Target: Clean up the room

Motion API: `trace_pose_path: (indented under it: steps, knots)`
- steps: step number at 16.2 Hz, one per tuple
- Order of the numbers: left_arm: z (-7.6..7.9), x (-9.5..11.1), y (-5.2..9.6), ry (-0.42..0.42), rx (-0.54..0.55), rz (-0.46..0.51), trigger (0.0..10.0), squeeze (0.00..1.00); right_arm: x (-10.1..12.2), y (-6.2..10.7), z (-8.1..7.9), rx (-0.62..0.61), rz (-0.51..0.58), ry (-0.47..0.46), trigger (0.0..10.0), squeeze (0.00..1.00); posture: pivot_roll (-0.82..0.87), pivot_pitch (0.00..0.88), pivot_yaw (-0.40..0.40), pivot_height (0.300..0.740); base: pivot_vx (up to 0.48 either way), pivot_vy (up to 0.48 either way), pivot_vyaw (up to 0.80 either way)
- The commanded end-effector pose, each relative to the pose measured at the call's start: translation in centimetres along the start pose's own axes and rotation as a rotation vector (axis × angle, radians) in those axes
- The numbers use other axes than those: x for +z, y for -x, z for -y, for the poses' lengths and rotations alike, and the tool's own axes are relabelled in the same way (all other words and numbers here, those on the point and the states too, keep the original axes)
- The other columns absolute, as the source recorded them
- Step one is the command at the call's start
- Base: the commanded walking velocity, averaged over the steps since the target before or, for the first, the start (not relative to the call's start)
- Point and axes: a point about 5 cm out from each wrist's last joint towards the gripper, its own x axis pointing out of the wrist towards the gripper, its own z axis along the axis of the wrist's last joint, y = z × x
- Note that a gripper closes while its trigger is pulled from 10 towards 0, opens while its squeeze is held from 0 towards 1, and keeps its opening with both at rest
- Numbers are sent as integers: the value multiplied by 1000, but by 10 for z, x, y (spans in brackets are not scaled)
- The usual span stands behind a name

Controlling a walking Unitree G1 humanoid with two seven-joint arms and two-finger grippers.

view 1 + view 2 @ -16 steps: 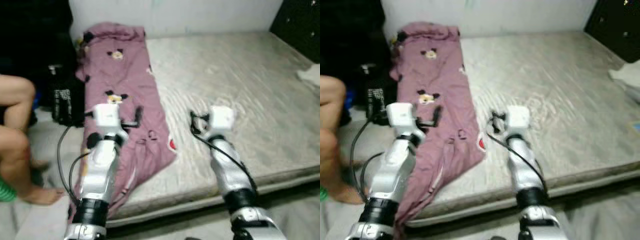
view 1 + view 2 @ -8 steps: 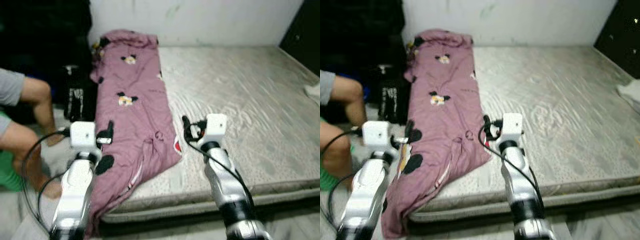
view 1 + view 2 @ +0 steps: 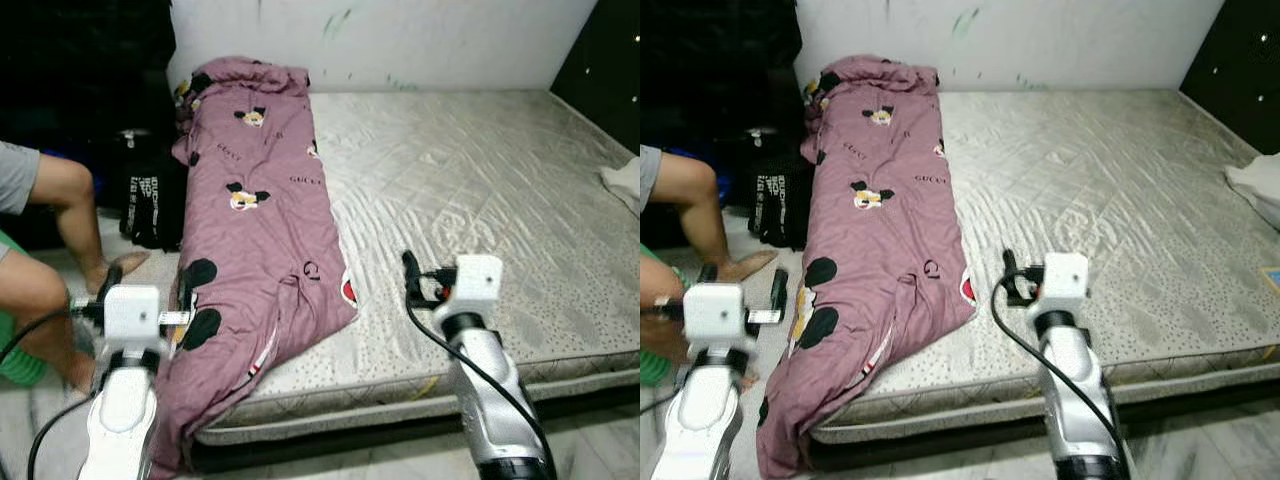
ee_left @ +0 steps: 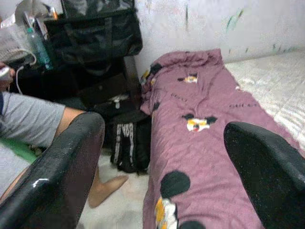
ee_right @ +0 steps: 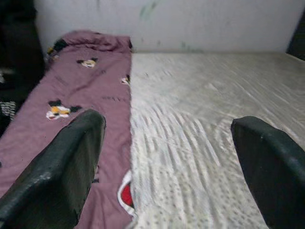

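The purple blanket (image 3: 260,230) already lies folded into a long strip along the bed's (image 3: 480,190) left side, with left gripper (image 4: 157,181) and right gripper (image 5: 167,167) both spread empty.

Blanket (image 3: 258,230) runs down the bed's (image 3: 480,190) left side, bag (image 3: 150,205) on the floor left of it, a person (image 3: 45,260) beside that.

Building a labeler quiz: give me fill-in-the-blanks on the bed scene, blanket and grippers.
1. The purple blanket lies along the robot's ____ side of the mattress.
2. The blanket's near end hangs over the mattress's ____ edge.
3. Both the left gripper and right gripper have their fingers ____.
4. A black ____ stands on the floor beside the blanket.

Missing: left; front; open; bag
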Motion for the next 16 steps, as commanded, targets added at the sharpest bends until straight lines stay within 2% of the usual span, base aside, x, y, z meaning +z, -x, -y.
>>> trace_pose_path:
  steps: [1, 5, 8, 11, 16]
  knots:
    - [-1, 3, 2, -9, -7, 12, 10000, 0, 6, 1, 2, -5, 8, 0, 10000, 0, 63, 35, -38, 740, 0, 0, 0]
    - [11, 12, 0, -1, -70, 30, 10000, 0, 6, 0, -1, 12, -18, -11, 10000, 0, 68, 47, -45, 740, 0, 0, 0]
    - [15, 15, -9, 32, -56, 24, 10000, 0, 7, -3, -3, 19, -22, -16, 10000, 0, 60, 52, -46, 740, 0, 0, 0]
    - [14, 13, -9, 65, -34, 4, 10000, 0, 8, -3, -4, 27, -26, -14, 10000, 0, 54, 60, -45, 740, 0, 0, 0]
    - [12, 13, -12, 75, -16, -12, 10000, 0, 9, -5, -6, 47, -29, -14, 10000, 0, 58, 64, -52, 687, 0, 0, 0]
